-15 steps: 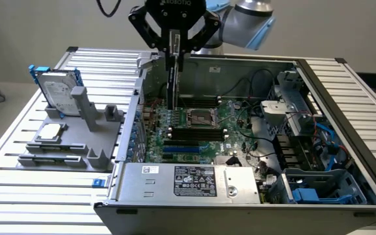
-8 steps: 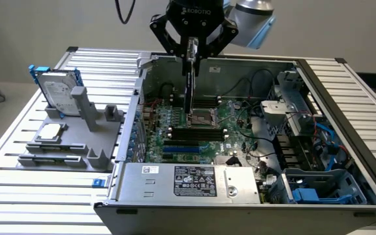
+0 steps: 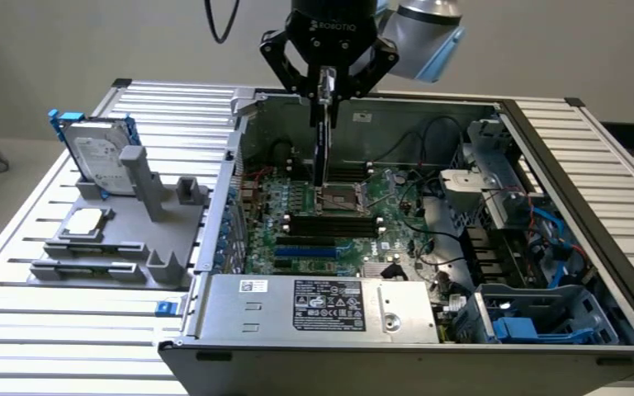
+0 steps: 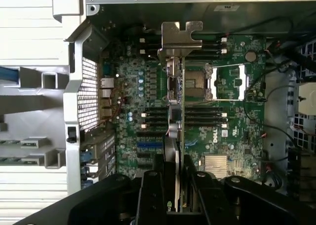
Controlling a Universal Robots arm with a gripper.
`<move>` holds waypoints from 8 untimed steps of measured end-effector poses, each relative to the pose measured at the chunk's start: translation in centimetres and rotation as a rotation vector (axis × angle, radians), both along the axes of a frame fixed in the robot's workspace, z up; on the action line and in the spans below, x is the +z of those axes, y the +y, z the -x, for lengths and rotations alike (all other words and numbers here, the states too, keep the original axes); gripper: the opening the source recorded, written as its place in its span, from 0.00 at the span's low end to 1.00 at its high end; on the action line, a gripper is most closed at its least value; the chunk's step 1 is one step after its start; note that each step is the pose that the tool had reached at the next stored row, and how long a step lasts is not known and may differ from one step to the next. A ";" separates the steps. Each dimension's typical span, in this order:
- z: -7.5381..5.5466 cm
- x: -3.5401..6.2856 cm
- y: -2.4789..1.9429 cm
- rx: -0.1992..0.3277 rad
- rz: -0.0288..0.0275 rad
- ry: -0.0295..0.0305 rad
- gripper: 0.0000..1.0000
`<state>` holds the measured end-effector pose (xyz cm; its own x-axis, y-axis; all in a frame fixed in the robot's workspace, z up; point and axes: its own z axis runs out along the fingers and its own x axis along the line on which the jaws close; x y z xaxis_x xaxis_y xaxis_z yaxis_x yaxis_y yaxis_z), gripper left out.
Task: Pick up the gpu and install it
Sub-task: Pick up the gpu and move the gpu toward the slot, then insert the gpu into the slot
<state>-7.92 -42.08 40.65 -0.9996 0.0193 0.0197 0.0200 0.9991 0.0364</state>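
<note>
In the exterior view, the pincer (image 3: 326,97) was clamped on the upper edge of the gpu (image 3: 319,148). The card hung edge-down straight beneath it, inside the open computer case (image 3: 350,351) and above the motherboard (image 3: 328,227). The grip took only a narrow strip of the card, so I judged that a knock against a case wall could twist it between the fingers. Loose cables (image 3: 449,247) lay to one side of the pincer, apart from the card. The case sat on a slatted aluminium table (image 3: 63,338) before a plain pale wall. Well off to the pincer's other side, a grey fixture (image 3: 130,247) held a hard drive (image 3: 102,161) in a blue frame and a processor chip (image 3: 86,221).

In the wrist view, the fingers (image 4: 153,195) pressed on both faces of the gpu (image 4: 176,116), seen edge-on. Its silver bracket (image 4: 181,37) was at the end farthest from the pincer. Under the card lay the CPU socket (image 4: 197,84) and the memory slots (image 4: 207,117). The blue expansion slot (image 4: 150,145) sat to one side and appeared to run crosswise to the card. Lowered on that line, the card's edge would likely strike the socket or memory latches rather than seat.
</note>
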 end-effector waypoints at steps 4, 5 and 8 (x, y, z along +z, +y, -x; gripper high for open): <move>0.0 0.01 0.00 0.000 0.0002 0.0007 0.26; 0.0 0.01 0.00 0.000 0.0002 0.0007 0.26; 0.0 0.01 0.00 0.000 0.0002 0.0007 0.26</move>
